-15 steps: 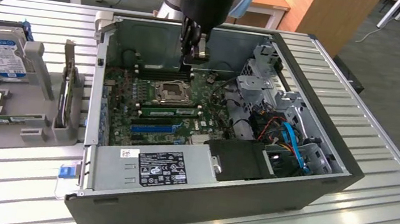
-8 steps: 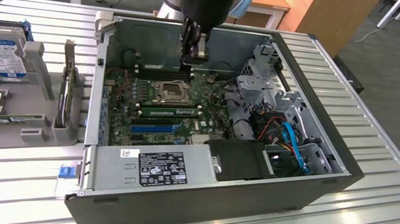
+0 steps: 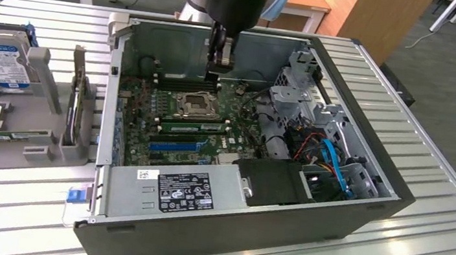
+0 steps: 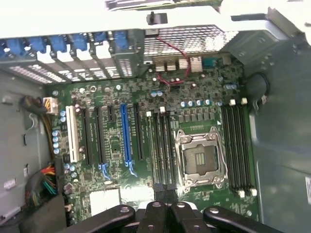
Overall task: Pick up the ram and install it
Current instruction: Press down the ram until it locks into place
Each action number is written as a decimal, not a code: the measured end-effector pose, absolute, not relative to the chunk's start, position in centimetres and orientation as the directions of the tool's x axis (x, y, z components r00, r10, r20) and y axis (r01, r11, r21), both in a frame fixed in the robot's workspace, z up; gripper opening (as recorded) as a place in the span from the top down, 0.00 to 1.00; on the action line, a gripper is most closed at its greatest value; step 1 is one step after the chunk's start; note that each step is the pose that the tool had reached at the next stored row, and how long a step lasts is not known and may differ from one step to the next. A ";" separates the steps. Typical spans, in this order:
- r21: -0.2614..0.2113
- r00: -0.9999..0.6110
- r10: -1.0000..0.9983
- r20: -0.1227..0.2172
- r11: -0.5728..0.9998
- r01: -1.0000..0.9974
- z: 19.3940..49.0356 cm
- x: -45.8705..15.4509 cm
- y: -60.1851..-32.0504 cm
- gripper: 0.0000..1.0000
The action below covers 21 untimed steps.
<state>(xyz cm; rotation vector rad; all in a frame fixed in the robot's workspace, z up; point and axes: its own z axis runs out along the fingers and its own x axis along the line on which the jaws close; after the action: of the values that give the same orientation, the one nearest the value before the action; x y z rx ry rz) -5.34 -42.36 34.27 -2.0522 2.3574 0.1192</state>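
My gripper (image 3: 219, 68) hangs shut above the motherboard (image 3: 138, 113) inside the open computer case, over the far side of the CPU socket (image 3: 194, 104). In the wrist view its fingers (image 4: 155, 216) meet in line with the black memory slots (image 4: 163, 145) beside the socket (image 4: 200, 160), well above the board. A second bank of black slots (image 4: 238, 145) lies on the socket's other side. No ram sits between the shut fingers.
The case wall (image 3: 378, 178) and drive cage (image 3: 301, 100) hem in the board. The power supply (image 3: 176, 190) sits at the near side. A blue slot (image 3: 178, 147) lies near it. A grey fixture (image 3: 42, 153) at the exterior view's left holds a hard drive (image 3: 1, 60) and a green stick (image 3: 13, 136).
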 end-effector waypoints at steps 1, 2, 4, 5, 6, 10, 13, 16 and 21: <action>0.048 -0.153 -0.986 -0.060 0.151 -0.987 34.3 -5.3 -42.4 0.90; 0.048 -0.167 -0.984 -0.060 0.165 -0.985 34.3 -5.3 -42.4 0.90; 0.048 -0.196 -0.979 -0.060 0.193 -0.980 34.3 -5.3 -42.4 0.90; 0.048 -0.210 -0.976 -0.060 0.207 -0.977 34.3 -5.3 -42.4 0.90; 0.048 -0.225 -0.973 -0.060 0.222 -0.974 34.3 -5.3 -42.4 0.90; 0.048 -0.278 -0.959 -0.060 0.276 -0.960 34.3 -5.3 -42.4 0.90; 0.048 -0.318 -0.946 -0.060 0.316 -0.948 34.3 -5.3 -42.4 0.90; 0.048 -0.356 -0.932 -0.060 0.354 -0.934 34.3 -5.3 -42.4 0.90; 0.048 -0.413 -0.909 -0.061 0.411 -0.911 34.3 -5.3 -42.4 0.90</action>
<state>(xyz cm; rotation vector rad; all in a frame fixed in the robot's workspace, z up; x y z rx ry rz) -5.34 -42.36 34.27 -1.6882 2.6176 0.1144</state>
